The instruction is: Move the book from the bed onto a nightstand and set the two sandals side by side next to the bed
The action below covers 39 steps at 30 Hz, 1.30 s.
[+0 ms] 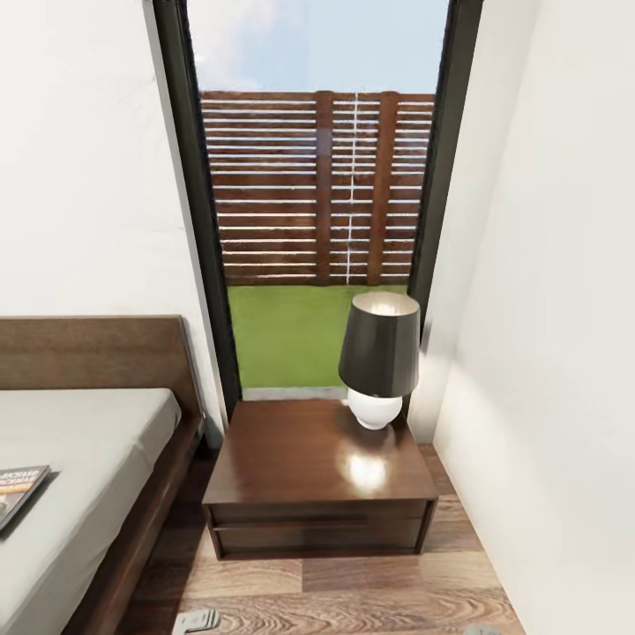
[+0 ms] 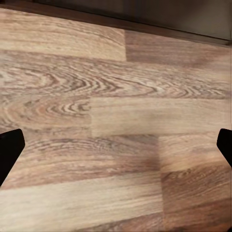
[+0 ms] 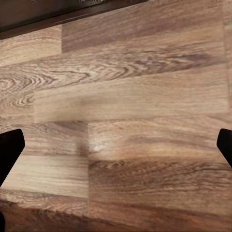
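Left pincer and right pincer spread wide over plank floor; dark-covered book flat on bed.

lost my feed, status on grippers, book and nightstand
Left gripper and right gripper open, empty, over wood floor. Book on the bed. Nightstand ahead, lamp at its back right corner.

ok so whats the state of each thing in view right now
book: lying flat on the bed, near its edge, partly cut off by the picture's edge
bed: bare mattress, only the book on it
nightstand: drawer shut, lamp on top
lamp: upright at the nightstand's back right corner
left end effector: open, over bare floor
right end effector: open, over bare floor
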Motion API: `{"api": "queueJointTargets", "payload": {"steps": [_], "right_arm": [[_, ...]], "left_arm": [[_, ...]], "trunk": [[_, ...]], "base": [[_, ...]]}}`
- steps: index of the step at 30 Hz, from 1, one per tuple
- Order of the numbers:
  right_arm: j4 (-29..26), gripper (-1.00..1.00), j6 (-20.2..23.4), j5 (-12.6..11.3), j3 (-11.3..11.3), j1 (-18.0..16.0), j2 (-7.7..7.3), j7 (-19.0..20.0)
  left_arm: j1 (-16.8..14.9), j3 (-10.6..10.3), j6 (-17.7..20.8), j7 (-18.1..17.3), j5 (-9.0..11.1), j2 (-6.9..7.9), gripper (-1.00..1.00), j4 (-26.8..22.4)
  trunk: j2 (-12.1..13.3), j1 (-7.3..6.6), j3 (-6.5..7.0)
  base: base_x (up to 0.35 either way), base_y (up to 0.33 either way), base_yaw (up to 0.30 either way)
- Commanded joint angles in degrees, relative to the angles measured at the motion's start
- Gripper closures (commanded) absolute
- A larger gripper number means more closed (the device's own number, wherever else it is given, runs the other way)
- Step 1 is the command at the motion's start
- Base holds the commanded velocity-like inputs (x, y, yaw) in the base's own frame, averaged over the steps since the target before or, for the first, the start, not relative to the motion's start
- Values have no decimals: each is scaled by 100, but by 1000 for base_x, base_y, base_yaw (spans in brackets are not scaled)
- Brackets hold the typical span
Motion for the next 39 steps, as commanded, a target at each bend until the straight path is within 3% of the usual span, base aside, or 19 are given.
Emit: {"api": "queueJointTargets", "payload": {"steps": [1,39], "right_arm": [[2,-100,-23,62,-44,-4,-2,15],[-1,-100,-23,62,-44,-3,-1,14]], "left_arm": [[-4,46,-27,-12,-61,1,-100,6],[-4,40,-27,-12,-61,2,-100,6]], "trunk": [[39,-23,13],[1563,-858,695]], "base": [[0,0,0],[0,0,0]]}}
